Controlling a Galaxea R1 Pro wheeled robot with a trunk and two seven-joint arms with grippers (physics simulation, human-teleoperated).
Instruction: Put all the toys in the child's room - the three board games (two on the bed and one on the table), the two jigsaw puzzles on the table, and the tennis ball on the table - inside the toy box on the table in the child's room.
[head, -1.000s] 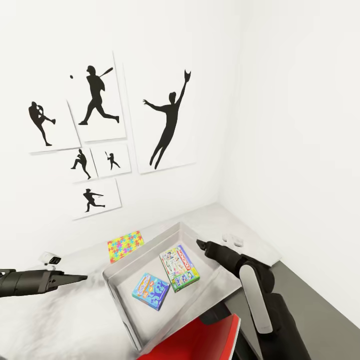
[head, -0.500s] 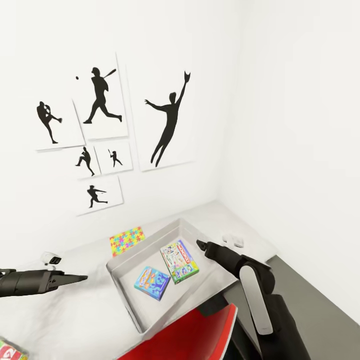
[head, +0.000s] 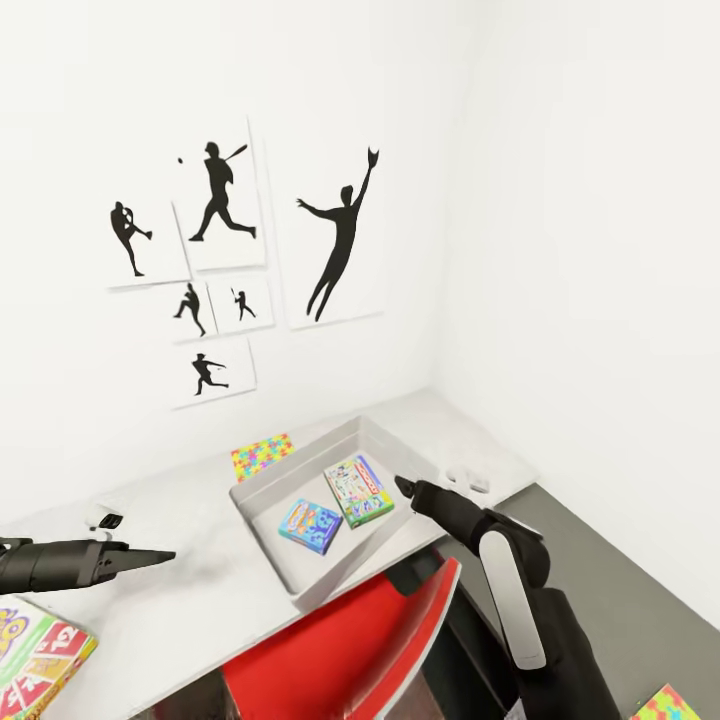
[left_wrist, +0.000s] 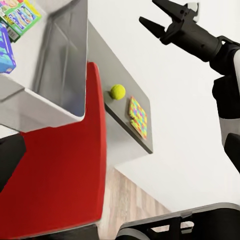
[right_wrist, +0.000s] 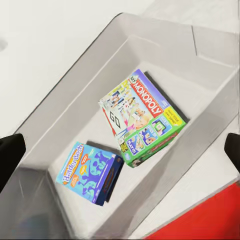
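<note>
My right claw (head: 400, 486) hangs just over the near rim of the toy box (head: 262, 485), its fingers spread apart and holding nothing. My left claw (head: 165, 553) points across the table (head: 190, 590) from the other side, well short of the box; from my head I cannot tell whether its tips are apart or together.

Inside the box lie two board games, flat on the floor and a little apart: the small blue one (right_wrist: 89, 173) and the green-edged Monopoly one (right_wrist: 141, 123). Beyond the box, by the wall, a jigsaw puzzle (head: 262, 456) lies on the table. The larger yellow-red game box (head: 35, 655) sits at my near left. The tennis ball (left_wrist: 118, 91) and a second puzzle (left_wrist: 138, 117) rest on the lower dark section, past the red chair (head: 340, 660).

Since a second ago my head has pulled back, so the whole scene sits smaller and the big game box has come into sight; the games in the box lie as before.
</note>
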